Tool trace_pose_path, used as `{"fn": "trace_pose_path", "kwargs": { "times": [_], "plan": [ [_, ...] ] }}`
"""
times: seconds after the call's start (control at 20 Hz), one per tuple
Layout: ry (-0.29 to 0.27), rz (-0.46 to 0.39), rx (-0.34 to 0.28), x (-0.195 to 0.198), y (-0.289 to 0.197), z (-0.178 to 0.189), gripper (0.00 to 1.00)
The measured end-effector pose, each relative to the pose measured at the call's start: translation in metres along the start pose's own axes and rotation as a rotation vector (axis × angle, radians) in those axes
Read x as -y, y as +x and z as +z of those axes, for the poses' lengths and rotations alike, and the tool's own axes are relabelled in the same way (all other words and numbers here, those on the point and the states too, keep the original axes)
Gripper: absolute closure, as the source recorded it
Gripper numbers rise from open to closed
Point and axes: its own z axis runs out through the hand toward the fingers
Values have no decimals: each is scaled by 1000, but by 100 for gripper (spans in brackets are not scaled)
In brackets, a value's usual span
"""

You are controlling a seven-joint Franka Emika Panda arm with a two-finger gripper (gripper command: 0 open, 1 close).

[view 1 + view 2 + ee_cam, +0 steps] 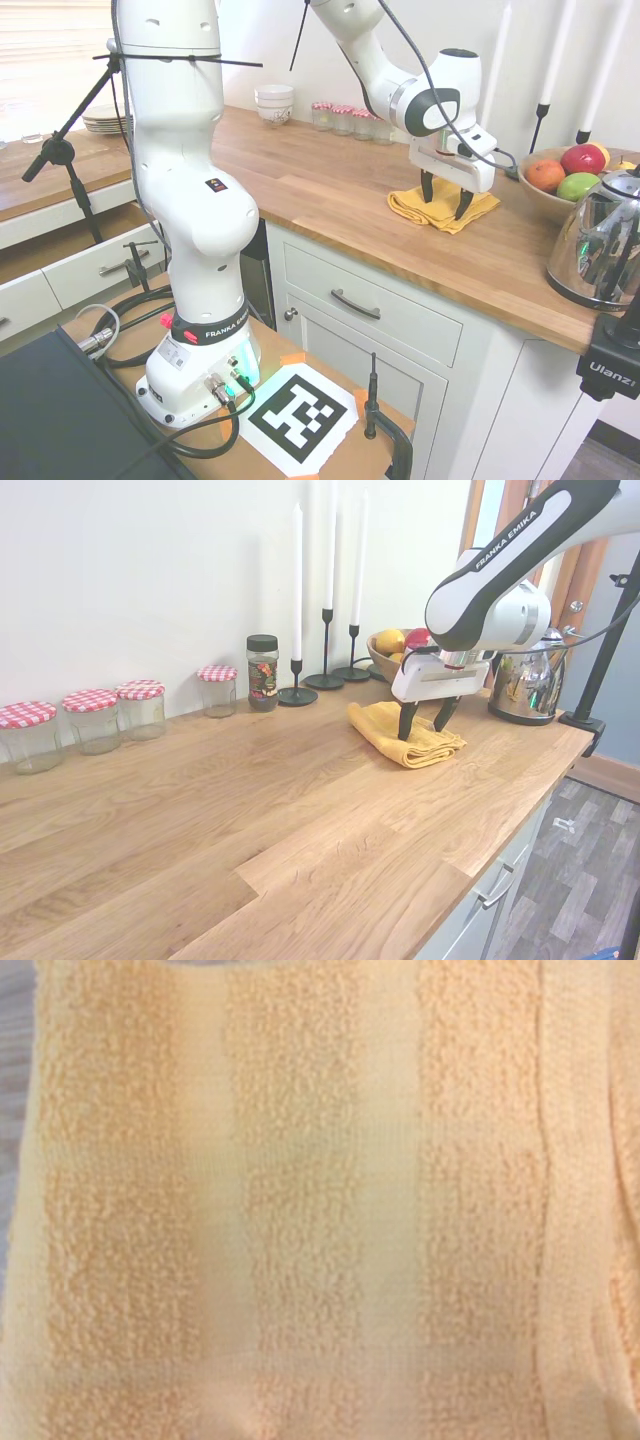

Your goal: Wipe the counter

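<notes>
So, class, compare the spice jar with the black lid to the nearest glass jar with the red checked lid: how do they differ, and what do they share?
The spice jar is taller and narrower; the checked-lid jar is shorter and squatter. The spice jar has a plain black lid, the other a red-and-white checked one. The spice jar carries a dark printed label; the checked-lid jar is clear glass and looks empty. Both stand upright on the counter beside the wall, lids on.

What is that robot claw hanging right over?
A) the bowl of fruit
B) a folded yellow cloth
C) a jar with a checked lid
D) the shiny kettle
B: the gripper sits with its fingers spread directly above the folded yellow cloth on the counter, and the wrist view is filled with that cloth's terry weave.
</notes>
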Motion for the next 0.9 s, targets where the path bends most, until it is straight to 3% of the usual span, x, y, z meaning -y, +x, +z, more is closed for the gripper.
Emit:
{"fn": "trace_pose_path", "kwargs": {
  "times": [0.9],
  "plan": [
    [54, 0, 26, 2, 0, 4, 100]
  ]
}}
